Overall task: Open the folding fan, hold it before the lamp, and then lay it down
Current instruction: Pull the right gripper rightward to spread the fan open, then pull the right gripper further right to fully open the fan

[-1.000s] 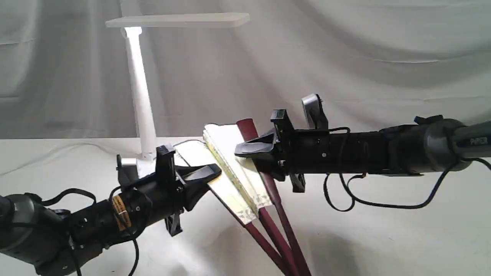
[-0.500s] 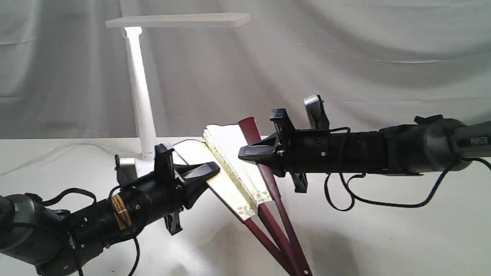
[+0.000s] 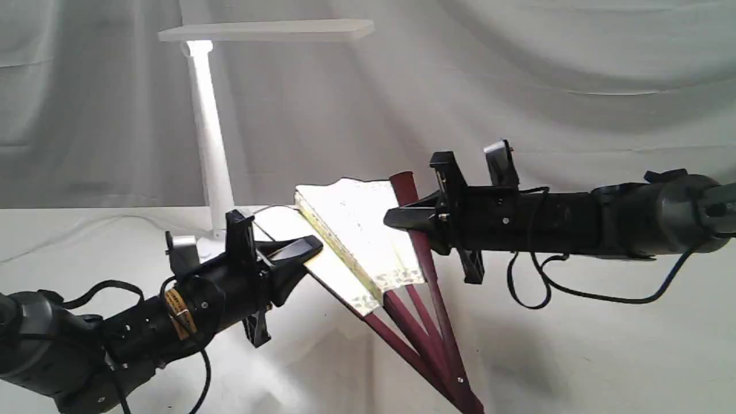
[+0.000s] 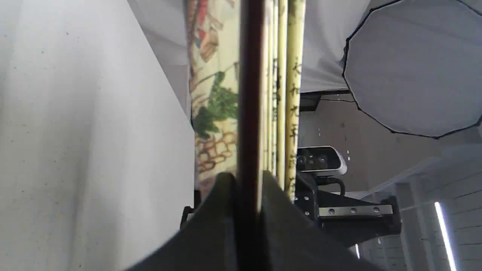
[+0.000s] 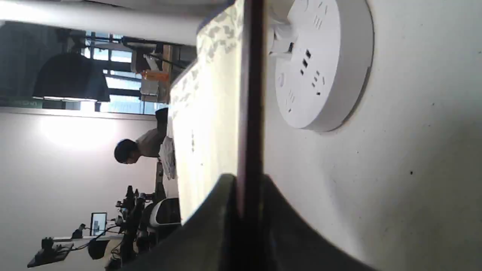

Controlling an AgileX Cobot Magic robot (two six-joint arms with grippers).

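The folding fan (image 3: 362, 241) hangs partly spread above the table, its cream leaf fanned out over dark maroon ribs that meet at a pivot low in the exterior view. My left gripper (image 3: 307, 253) is shut on the fan's left outer rib (image 4: 248, 113). On the right outer rib (image 5: 250, 113) my right gripper (image 3: 397, 219) is shut. The white lamp (image 3: 210, 126) stands behind the fan with its flat head lit; its round base (image 5: 324, 64) with sockets shows in the right wrist view.
A white cloth covers the table (image 3: 604, 345) and drapes the backdrop. Black cables (image 3: 575, 293) hang under the right arm. In the left wrist view a camera on a black mount (image 4: 320, 160) and a softbox (image 4: 414, 67) stand beyond the fan.
My right gripper has moved to the right with its rib, and the left has drifted slightly left. The fan's leaf has spread wider and the pivot has risen a little.
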